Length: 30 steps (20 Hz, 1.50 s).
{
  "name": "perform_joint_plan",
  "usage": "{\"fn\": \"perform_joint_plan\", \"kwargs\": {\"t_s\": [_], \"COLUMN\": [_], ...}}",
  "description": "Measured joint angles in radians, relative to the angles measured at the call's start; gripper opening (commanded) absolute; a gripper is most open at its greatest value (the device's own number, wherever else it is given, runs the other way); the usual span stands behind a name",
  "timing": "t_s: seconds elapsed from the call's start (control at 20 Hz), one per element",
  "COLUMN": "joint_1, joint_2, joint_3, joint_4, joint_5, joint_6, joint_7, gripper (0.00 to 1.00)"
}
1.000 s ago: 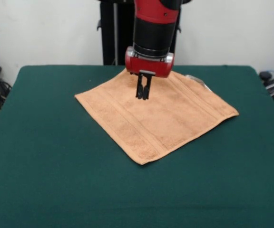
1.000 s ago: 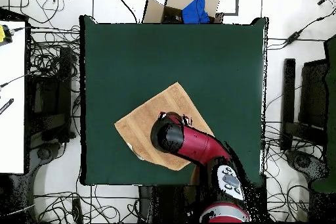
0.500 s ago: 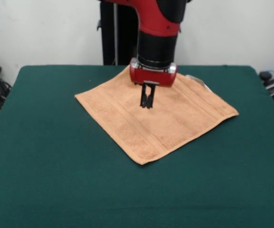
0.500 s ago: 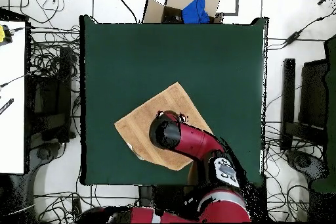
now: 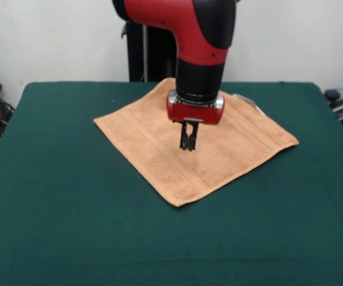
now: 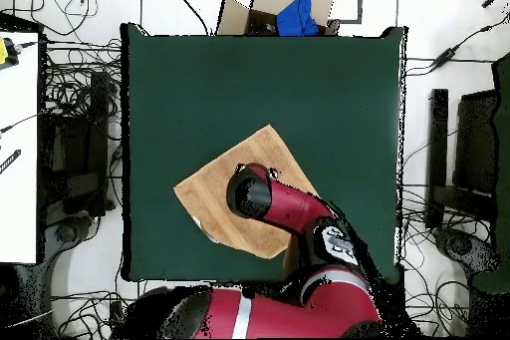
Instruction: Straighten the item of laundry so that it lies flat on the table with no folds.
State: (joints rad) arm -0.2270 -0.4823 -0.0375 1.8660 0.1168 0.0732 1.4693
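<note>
The gripper point(image 5: 188, 143) points straight down over the middle of the towel point(image 5: 219, 155), its two black fingers drawn close together with nothing between them, tips just above the cloth or barely at it; I cannot tell which. Above it sits the red wrist collar, then a black sleeve, and the thick red arm point(image 5: 177, 21) bends over from the far side of the counter point(image 5: 58, 214). From overhead the arm point(image 6: 284, 206) reaches out from the base and hides the towel's point(image 6: 214, 191) centre. The towel lies spread like a diamond on the far half of the green counter, border bands showing, one corner pointing near, a small white tag point(image 5: 246, 100) at its far right edge.
</note>
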Motion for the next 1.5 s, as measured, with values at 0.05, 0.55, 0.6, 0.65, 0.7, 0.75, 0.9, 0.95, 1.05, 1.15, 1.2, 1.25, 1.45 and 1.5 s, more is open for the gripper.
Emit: {"fn": "perform_joint_plan", "kwargs": {"t_s": [0.05, 0.55, 0.6, 0.65, 0.7, 0.75, 0.9, 0.95, 1.05, 1.15, 1.2, 1.25, 1.45, 1.5], "joint_1": [0.0, 0.003, 0.004, 0.004, 0.004, 0.004, 0.004, 0.005, 0.006, 0.01, 0.011, 0.013, 0.015, 0.015], "joint_2": [0.003, 0.045, 0.048, 0.048, 0.05, 0.052, 0.059, 0.065, 0.077, 0.084, 0.084, 0.084, 0.086, 0.086], "joint_3": [0.0, 0.0, 0.0, 0.0, 0.0, 0.0, 0.0, 0.0, -0.001, -0.003, -0.004, -0.006, -0.007, -0.007], "joint_4": [-0.002, -0.034, -0.037, -0.038, -0.039, -0.041, -0.044, -0.046, -0.051, -0.056, -0.057, -0.057, -0.06, -0.061], "joint_5": [0.0, 0.0, 0.0, 0.0, 0.0, 0.0, 0.0, 0.0, 0.0, 0.0, 0.0, 0.0, 0.0, -0.001], "joint_6": [0.0, 0.0, 0.0, 0.0, 0.0, 0.0, 0.0, -0.004, -0.011, -0.022, -0.023, -0.023, -0.022, -0.022], "joint_7": [0.0, 0.0, 0.0, 0.0, 0.0, 0.0, 0.0, 0.0, 0.0, 0.0, 0.0, 0.0, 0.0, 0.0], "gripper": [0.0, 0.0, 0.0, 0.0, 0.0, 0.0, 0.0, 0.0, 0.0, 0.0, 0.0, 0.0, 0.0, 0.0]}}
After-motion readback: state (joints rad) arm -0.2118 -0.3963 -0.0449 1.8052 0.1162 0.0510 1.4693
